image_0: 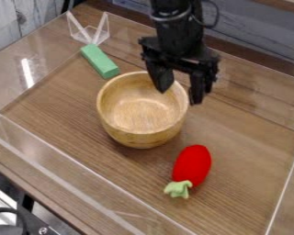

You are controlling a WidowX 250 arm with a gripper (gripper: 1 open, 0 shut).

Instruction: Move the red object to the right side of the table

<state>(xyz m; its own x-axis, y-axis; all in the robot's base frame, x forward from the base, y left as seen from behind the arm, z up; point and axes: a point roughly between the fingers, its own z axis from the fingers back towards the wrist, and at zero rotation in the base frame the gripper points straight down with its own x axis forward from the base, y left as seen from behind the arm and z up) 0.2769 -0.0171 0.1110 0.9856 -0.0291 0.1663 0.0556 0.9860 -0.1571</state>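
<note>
The red object, a small oval toy fruit with a pale green leafy end, lies on the brown wood-grain table toward the front right, just right of the wooden bowl. My gripper hangs above the bowl's far right rim, well clear of the fruit and up from it. Its two black fingers stand apart, pointing down, with nothing between them.
A round wooden bowl sits mid-table. A green rectangular block lies at the back left. Low clear acrylic walls edge the tabletop on all sides.
</note>
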